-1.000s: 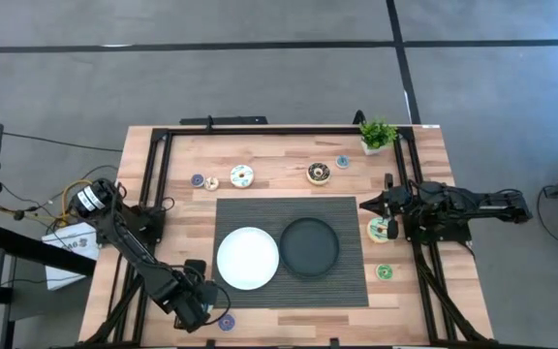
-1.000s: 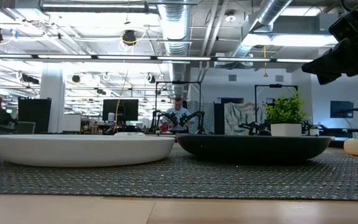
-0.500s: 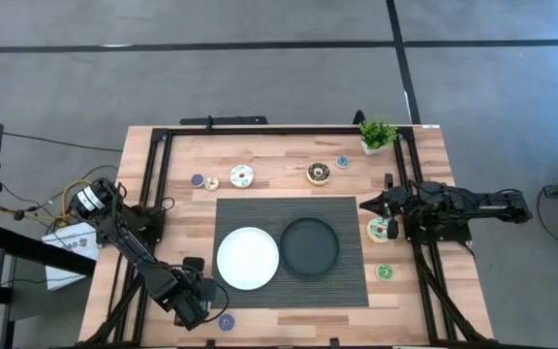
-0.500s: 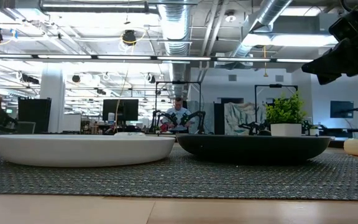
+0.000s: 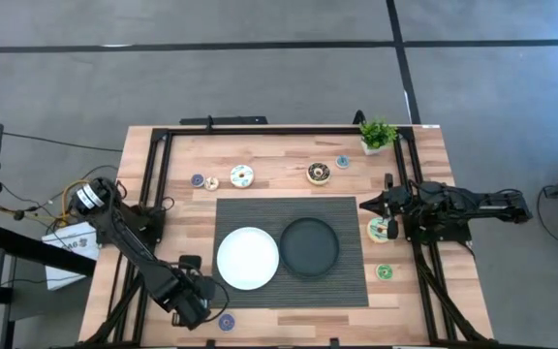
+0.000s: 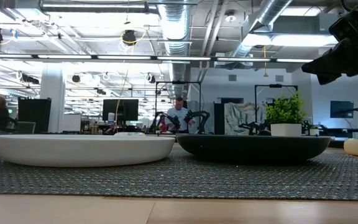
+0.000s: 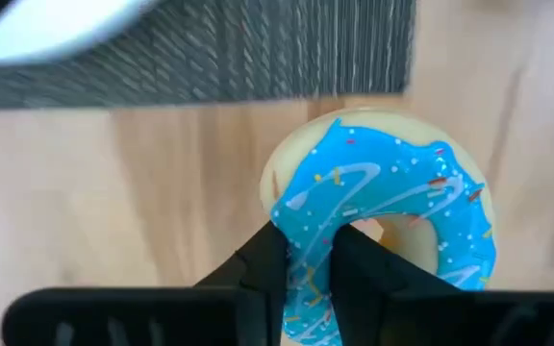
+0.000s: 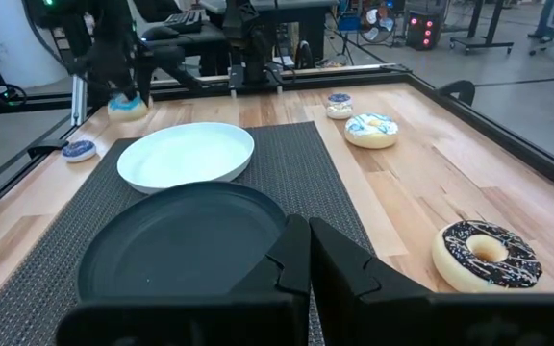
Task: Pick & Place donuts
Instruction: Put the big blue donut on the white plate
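Observation:
My left gripper (image 5: 194, 295) hangs over the table's near left corner, shut on the larger blue-iced donut (image 7: 383, 207), which the gripper hides from the high view. My right gripper (image 5: 364, 205) waits shut at the right side, above the pale green donut (image 5: 380, 230). The white-iced donut (image 5: 242, 176) and the chocolate donut (image 5: 319, 174) lie flat on the wood near the far edge. Coin-sized ones lie about: purple (image 5: 198, 180), blue (image 5: 342, 162), green (image 5: 384, 272), and another blue one (image 5: 226, 321) beside my left gripper. My left gripper pinches the blue donut's ring wall (image 7: 308, 252): one finger (image 7: 356, 264) sits in the hole and the other (image 7: 263, 259) on the outer rim. The fingers come from above. The donut is lifted clear of the wood, roughly level below the fingers.
A dark woven mat (image 5: 342, 218) in the table's middle carries a round white plate (image 5: 223, 254) and a round black plate (image 5: 285, 247). A small potted plant (image 5: 377, 134) stands at the far right corner. Black frame rails run along the table's sides.
My left gripper has risen with the blue donut and shifted a little toward the table's far and left edges, away from the small blue donut beside it. In the low view it climbs toward the picture's top. The right arm has kept still.

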Action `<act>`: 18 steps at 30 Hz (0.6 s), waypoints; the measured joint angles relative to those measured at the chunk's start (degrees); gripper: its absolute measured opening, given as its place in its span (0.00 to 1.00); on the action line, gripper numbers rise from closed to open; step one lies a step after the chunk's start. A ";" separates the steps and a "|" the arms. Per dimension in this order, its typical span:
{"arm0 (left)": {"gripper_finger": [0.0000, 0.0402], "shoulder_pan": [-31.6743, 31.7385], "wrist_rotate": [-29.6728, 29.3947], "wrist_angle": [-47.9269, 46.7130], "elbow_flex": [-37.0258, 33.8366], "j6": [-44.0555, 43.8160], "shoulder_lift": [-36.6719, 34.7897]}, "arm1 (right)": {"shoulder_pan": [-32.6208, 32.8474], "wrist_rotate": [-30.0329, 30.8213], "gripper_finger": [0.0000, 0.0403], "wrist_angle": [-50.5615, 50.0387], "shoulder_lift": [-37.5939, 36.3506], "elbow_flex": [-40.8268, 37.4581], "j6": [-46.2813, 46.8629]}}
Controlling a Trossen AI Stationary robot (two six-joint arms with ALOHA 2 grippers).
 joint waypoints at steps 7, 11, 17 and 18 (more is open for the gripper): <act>0.18 10.42 -8.89 -6.83 9.78 8.73 -3.34 | 0.00 0.00 0.00 -0.02 -0.02 0.00 0.00; 0.19 19.89 -10.22 -5.13 11.46 19.95 -3.38 | 0.00 0.01 0.00 -0.02 -0.01 0.00 0.00; 0.20 32.49 -10.23 1.91 11.46 35.66 0.93 | -0.01 0.01 0.00 -0.02 -0.02 0.00 0.00; 0.20 34.26 -10.16 2.94 11.46 37.19 1.93 | 0.00 0.02 0.00 -0.02 -0.02 0.00 0.00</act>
